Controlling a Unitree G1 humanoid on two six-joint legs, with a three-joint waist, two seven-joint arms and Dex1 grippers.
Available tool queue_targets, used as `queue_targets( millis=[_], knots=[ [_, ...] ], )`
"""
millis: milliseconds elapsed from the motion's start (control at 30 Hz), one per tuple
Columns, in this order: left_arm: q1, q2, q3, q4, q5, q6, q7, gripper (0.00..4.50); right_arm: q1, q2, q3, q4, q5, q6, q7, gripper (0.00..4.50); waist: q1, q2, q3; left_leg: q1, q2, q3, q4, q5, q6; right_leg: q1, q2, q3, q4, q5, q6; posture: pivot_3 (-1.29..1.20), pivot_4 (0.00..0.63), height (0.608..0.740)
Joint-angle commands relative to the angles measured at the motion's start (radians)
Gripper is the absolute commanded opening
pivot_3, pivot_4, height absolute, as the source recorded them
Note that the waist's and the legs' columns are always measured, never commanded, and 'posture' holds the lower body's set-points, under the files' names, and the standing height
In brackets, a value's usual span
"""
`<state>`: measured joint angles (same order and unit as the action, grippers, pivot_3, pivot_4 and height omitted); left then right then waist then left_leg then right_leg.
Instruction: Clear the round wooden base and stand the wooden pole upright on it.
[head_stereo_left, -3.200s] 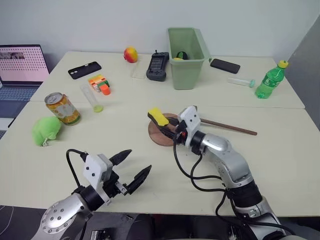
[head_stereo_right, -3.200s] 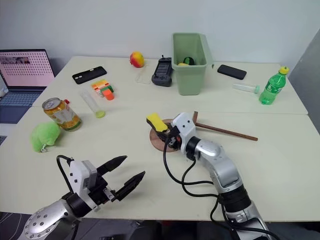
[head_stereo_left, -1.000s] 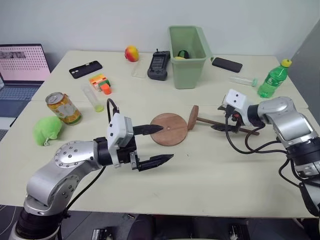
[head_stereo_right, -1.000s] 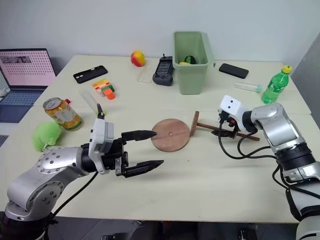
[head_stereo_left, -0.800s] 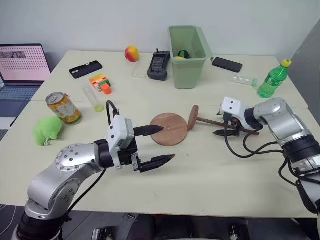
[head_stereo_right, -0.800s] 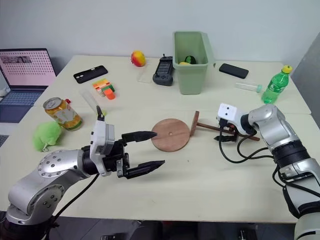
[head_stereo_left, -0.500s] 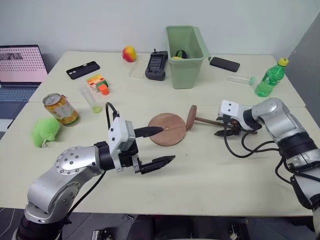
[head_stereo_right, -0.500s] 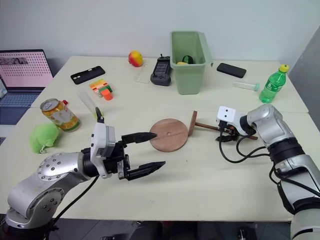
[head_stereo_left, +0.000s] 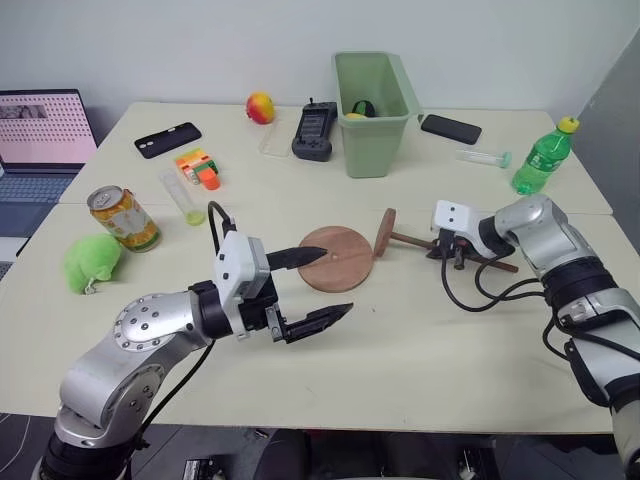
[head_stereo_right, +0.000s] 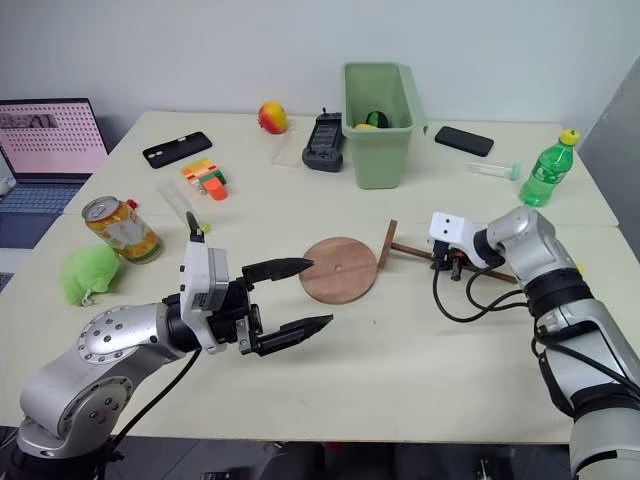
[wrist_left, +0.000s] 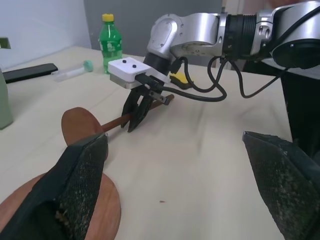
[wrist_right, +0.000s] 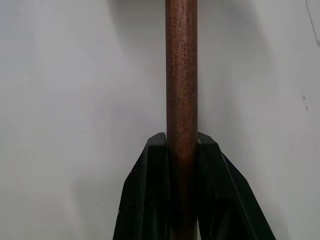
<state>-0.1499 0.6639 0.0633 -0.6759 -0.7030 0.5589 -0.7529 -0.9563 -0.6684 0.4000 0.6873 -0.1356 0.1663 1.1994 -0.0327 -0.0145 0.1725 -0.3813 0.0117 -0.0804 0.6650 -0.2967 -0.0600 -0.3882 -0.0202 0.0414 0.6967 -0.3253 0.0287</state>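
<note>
The round wooden base (head_stereo_left: 350, 252) lies flat and bare at the table's middle. Just right of it the wooden pole (head_stereo_left: 412, 241) lies on the table, its dark end disc (head_stereo_left: 385, 231) on edge beside the base. My right gripper (head_stereo_left: 452, 256) points down onto the rod's middle and is shut on it; in the right wrist view both fingers (wrist_right: 150, 190) clamp the rod (wrist_right: 181, 75). My left gripper (head_stereo_left: 337, 281) hovers open at the base's near-left edge, one finger over the disc, holding nothing.
A green bin (head_stereo_left: 372, 100), black handset (head_stereo_left: 315, 130) and phone (head_stereo_left: 451, 128) stand behind. A green bottle (head_stereo_left: 540, 155) and tube (head_stereo_left: 480, 157) are far right. A can (head_stereo_left: 122, 218), green plush (head_stereo_left: 92, 262) and laptop (head_stereo_left: 40, 130) are left.
My right gripper has sunk a little onto the pole's rod and shut on it. The left gripper has stayed open beside the base.
</note>
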Motion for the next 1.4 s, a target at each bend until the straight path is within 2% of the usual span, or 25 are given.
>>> queue_targets(
  millis=[33, 100, 167, 300, 400, 533, 700, 833, 967, 1400],
  knots=[
    [0.022, -0.025, 0.063, -0.031, 0.027, -0.066, 0.047, 4.5, -0.049, 0.025, -0.174, -0.136, 0.143, 0.118, -0.021, 0.27, -0.001, 0.0, 0.0, 0.0, 0.0, 0.0, 0.0, 0.0, 0.0, 0.0, 0.0, 0.0, 0.0, 0.0, 0.0, 0.0, 0.15, 0.74],
    [0.074, -0.041, 0.105, -0.051, 0.016, -0.067, 0.081, 4.5, -0.051, 0.098, -0.294, -0.271, 0.286, 0.238, -0.074, 0.27, -0.009, 0.0, 0.0, 0.0, 0.001, 0.0, 0.0, 0.0, 0.0, -0.001, 0.0, 0.0, 0.001, 0.0, 0.0, 0.0, 0.15, 0.74],
    [0.189, -0.067, 0.138, -0.096, 0.014, -0.076, 0.114, 4.5, -0.064, 0.266, -0.459, -0.434, 0.467, 0.428, -0.265, 0.27, -0.028, 0.0, 0.0, 0.001, 0.003, 0.0, -0.001, 0.0, 0.0, -0.001, 0.001, 0.001, 0.001, 0.0, 0.0, 0.0, 0.15, 0.74],
    [0.352, -0.12, 0.154, -0.156, 0.041, -0.117, 0.158, 4.5, -0.021, 0.496, -0.556, -0.612, 0.572, 0.481, -0.504, 0.27, -0.028, 0.001, 0.0, 0.0, 0.004, -0.004, -0.003, 0.0, 0.0, -0.002, 0.002, -0.002, 0.002, 0.0, 0.0, 0.0, 0.15, 0.74],
    [0.445, -0.168, 0.148, -0.191, 0.083, -0.17, 0.188, 4.5, 0.026, 0.641, -0.548, -0.635, 0.566, 0.383, -0.629, 0.27, -0.009, 0.0, -0.001, 0.0, 0.001, -0.003, -0.002, -0.001, 0.002, -0.001, 0.0, -0.001, 0.002, 0.0, 0.0, 0.0, 0.15, 0.74],
    [0.563, -0.244, 0.135, -0.224, 0.19, -0.281, 0.236, 4.5, 0.124, 0.778, -0.424, -0.545, 0.407, 0.034, -0.701, 0.27, 0.001, -0.001, -0.001, 0.001, -0.001, -0.001, 0.0, -0.001, 0.002, 0.0, -0.002, 0.001, 0.001, 0.001, 0.001, 0.0, 0.15, 0.74],
    [0.663, -0.286, 0.128, -0.222, 0.261, -0.362, 0.247, 4.5, 0.181, 0.846, -0.363, -0.358, 0.326, -0.234, -0.75, 0.27, -0.001, -0.001, -0.001, 0.002, 0.0, 0.0, -0.001, -0.001, 0.002, -0.001, -0.001, 0.001, 0.001, 0.001, 0.001, 0.0, 0.15, 0.74],
    [0.687, -0.297, 0.125, -0.228, 0.273, -0.381, 0.257, 4.5, 0.181, 0.842, -0.345, -0.235, 0.297, -0.362, -0.766, 0.27, -0.002, 0.0, -0.001, 0.002, 0.0, 0.0, -0.001, -0.001, 0.002, -0.001, 0.0, 0.001, 0.001, 0.001, 0.001, 0.0, 0.15, 0.74],
    [0.659, -0.289, 0.132, -0.229, 0.282, -0.38, 0.27, 4.5, 0.184, 0.827, -0.351, -0.163, 0.293, -0.401, -0.783, 0.27, -0.003, 0.0, -0.001, 0.002, 0.0, 0.0, -0.001, -0.001, 0.002, -0.001, 0.0, 0.001, 0.001, 0.001, 0.001, 0.0, 0.15, 0.74],
    [0.614, -0.267, 0.14, -0.225, 0.266, -0.346, 0.279, 4.5, 0.234, 0.84, -0.298, -0.131, 0.279, -0.432, -0.796, 0.27, -0.007, 0.0, -0.001, 0.002, 0.001, 0.0, -0.002, -0.001, 0.002, 0.0, 0.0, 0.001, 0.002, 0.001, 0.001, 0.0, 0.15, 0.74]
  ],
)
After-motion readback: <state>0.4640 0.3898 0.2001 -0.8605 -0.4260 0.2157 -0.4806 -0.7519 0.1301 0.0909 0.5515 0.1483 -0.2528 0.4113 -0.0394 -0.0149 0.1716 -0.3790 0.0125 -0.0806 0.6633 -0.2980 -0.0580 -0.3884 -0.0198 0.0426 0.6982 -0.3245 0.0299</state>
